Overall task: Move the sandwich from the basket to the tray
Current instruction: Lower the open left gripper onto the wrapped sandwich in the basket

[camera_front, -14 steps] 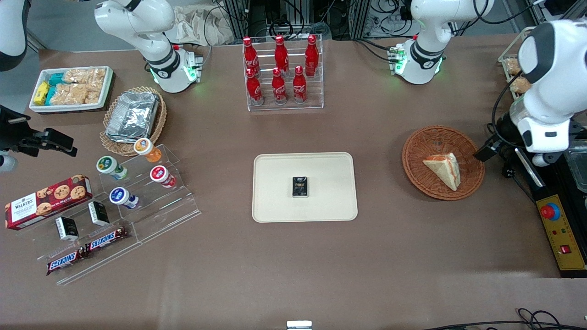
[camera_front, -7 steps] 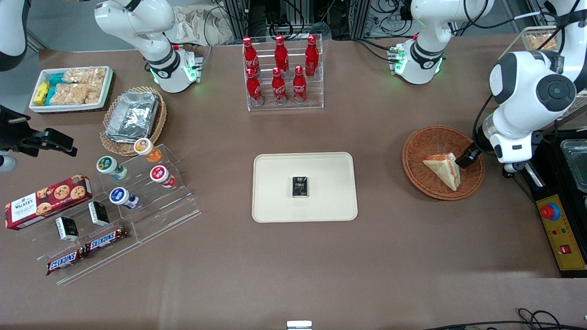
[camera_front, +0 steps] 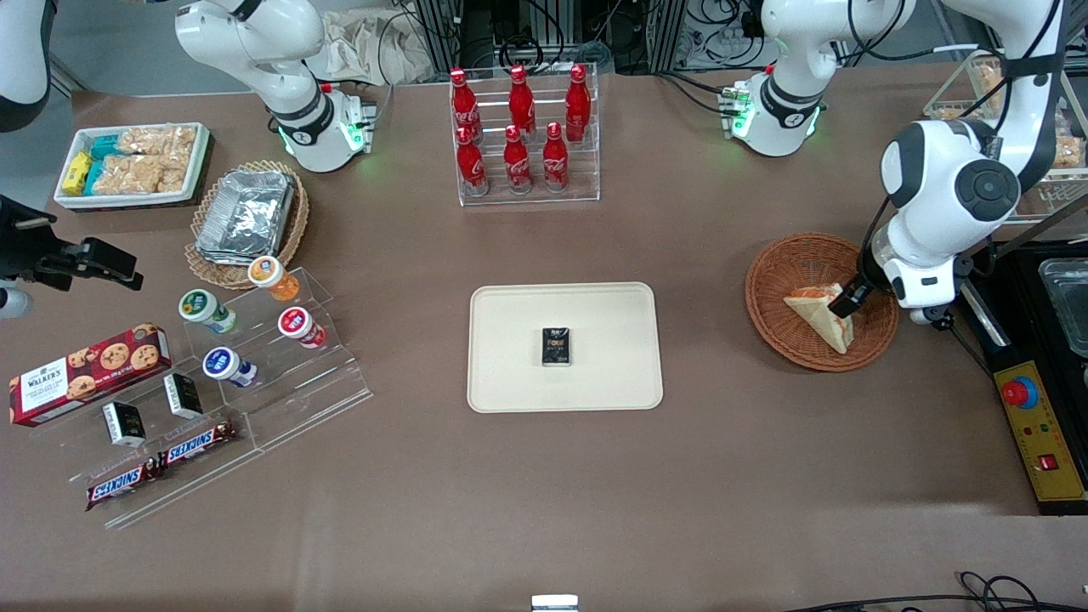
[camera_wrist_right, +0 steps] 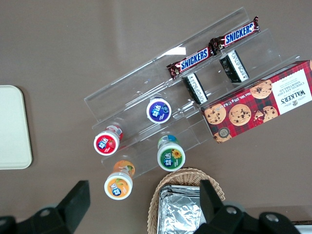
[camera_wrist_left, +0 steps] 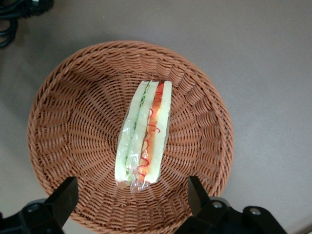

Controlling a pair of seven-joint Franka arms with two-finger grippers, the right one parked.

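The working arm (camera_front: 943, 195) is built from rounded, glossy white segments joined by dark grey bands, and a round dark grey cap with a small centre mark is fitted at one joint. Its white base (camera_front: 778, 110) is ringed in black and lit by green indicator lights, with black cables attached alongside. Black cables are also routed along the upper links. The gripper (camera_front: 850, 299) is black, mounted below a white wrist housing. Two black, wedge-shaped fingers (camera_wrist_left: 66, 197) with round fasteners at their mounts are seen spread wide apart.
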